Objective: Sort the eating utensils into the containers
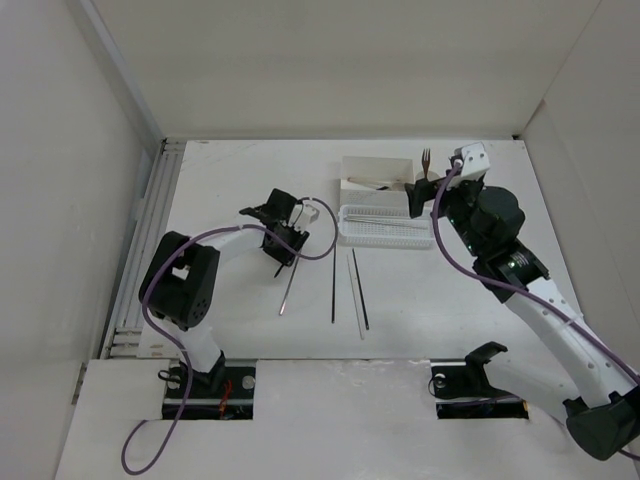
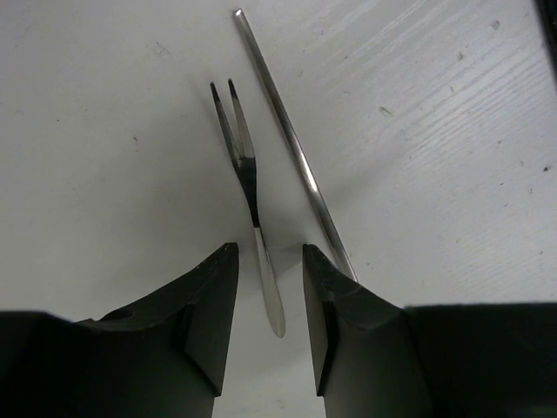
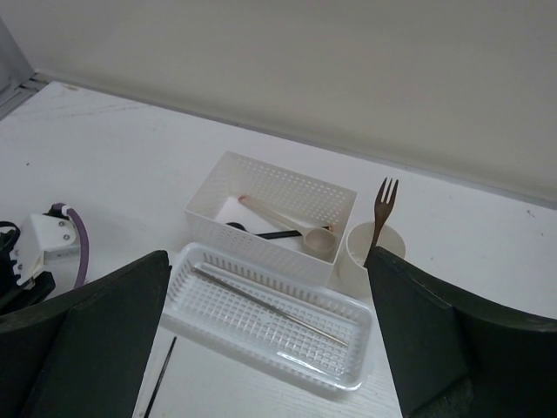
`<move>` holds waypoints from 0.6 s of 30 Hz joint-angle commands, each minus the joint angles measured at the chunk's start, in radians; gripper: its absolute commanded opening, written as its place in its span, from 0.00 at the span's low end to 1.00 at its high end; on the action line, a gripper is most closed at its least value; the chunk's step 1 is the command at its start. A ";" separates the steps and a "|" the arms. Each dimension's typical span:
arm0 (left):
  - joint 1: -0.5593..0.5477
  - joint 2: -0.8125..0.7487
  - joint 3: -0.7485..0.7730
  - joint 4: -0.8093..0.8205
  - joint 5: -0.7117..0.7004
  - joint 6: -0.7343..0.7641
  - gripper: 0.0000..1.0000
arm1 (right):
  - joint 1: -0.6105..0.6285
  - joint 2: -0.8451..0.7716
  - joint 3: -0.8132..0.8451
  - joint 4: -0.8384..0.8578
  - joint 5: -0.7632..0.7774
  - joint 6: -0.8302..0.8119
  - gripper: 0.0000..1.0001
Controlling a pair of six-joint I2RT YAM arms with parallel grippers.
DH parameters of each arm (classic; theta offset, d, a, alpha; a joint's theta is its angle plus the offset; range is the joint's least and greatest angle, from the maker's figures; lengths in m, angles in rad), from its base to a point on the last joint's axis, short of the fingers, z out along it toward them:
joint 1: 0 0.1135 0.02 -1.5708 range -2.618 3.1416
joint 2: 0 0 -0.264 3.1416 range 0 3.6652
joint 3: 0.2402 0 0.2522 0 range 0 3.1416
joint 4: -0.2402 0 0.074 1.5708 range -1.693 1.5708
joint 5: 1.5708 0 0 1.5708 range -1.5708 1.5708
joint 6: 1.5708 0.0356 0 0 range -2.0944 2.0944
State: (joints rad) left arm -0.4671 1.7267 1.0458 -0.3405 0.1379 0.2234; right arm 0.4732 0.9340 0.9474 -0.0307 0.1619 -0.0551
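Observation:
In the left wrist view my left gripper (image 2: 270,261) is open, low over the table, its jaws on either side of the silvery handle of a small two-tined fork (image 2: 250,196) with a dark head. A silvery chopstick (image 2: 291,148) lies just right of it. My right gripper (image 3: 268,261) is open and empty above the containers. The deep white box (image 3: 261,187) holds a pale spoon (image 3: 291,225) and a dark spoon (image 3: 261,233). The low perforated tray (image 3: 344,370) holds a silvery chopstick (image 3: 270,305). The cream cup (image 3: 355,257) holds a brown fork (image 3: 381,209).
In the top view the left gripper (image 1: 283,245) is left of centre and the right gripper (image 1: 432,195) is beside the box (image 1: 378,165) and tray (image 1: 385,238). A silvery chopstick (image 1: 288,285), a dark one (image 1: 333,285) and a pale-and-dark pair (image 1: 358,292) lie mid-table.

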 commanded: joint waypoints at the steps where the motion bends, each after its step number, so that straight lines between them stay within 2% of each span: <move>1: -0.019 0.003 0.030 0.006 -0.004 -0.006 0.32 | 0.010 -0.029 -0.012 0.005 0.030 0.009 1.00; 5: -0.030 0.054 0.052 -0.003 -0.004 -0.015 0.27 | 0.010 -0.029 -0.012 0.005 0.053 0.009 1.00; 14: -0.019 0.054 0.022 -0.012 -0.032 -0.024 0.14 | 0.010 -0.050 -0.012 -0.005 0.080 -0.019 1.00; 18: -0.010 0.088 0.031 -0.012 -0.032 -0.024 0.03 | 0.010 -0.070 -0.012 -0.005 0.091 -0.028 1.00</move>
State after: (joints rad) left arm -0.4850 1.7695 1.0824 -0.3233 0.1078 0.2127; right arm 0.4732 0.8948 0.9340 -0.0532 0.2260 -0.0673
